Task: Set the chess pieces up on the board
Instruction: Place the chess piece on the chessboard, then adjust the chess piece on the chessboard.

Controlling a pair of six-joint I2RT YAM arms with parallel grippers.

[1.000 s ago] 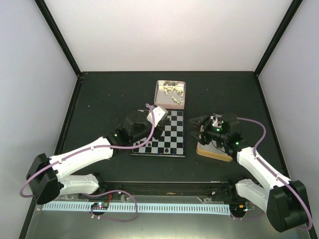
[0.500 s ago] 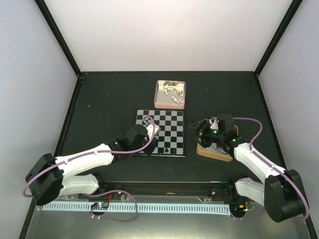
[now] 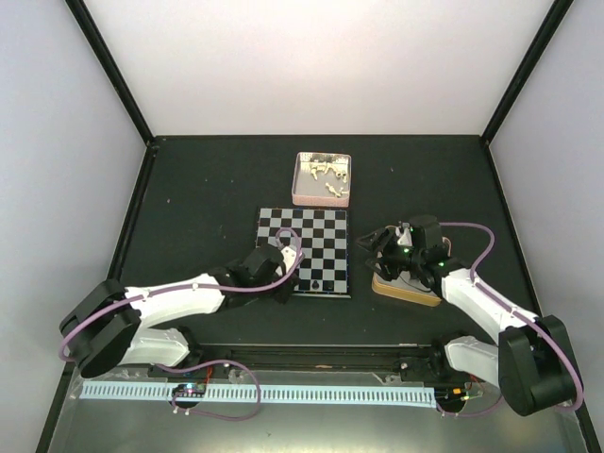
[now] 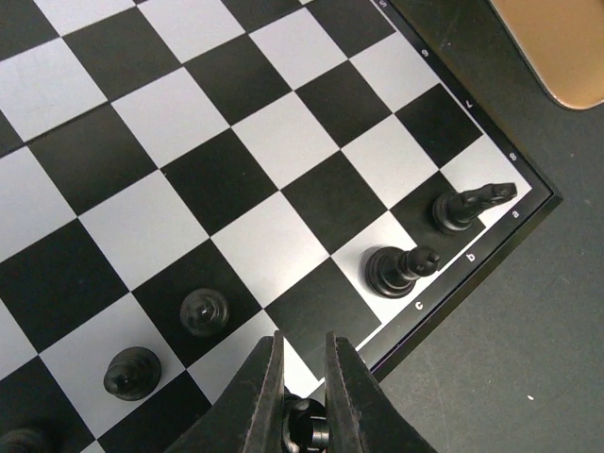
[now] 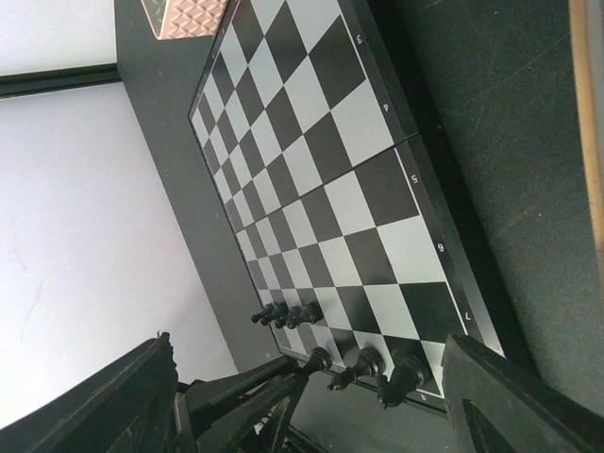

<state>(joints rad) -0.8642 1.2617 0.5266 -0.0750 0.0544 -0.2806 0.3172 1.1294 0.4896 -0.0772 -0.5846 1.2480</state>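
The left gripper (image 4: 302,347) had its jaws nearly closed on a black chess piece (image 4: 304,429) at the board's (image 4: 283,142) edge; more black pieces (image 4: 401,267) stood beyond the tips on either side. The right gripper (image 5: 307,349) gaped wide, empty, the board lying ahead.

The board (image 5: 321,179) is running diagonally, and black chess pieces (image 5: 363,363) are standing at its end by the 7 mark. The right gripper (image 5: 307,377) is hanging spread wide before that end. A pink tin (image 5: 184,14) is sitting beyond the board's opposite end.
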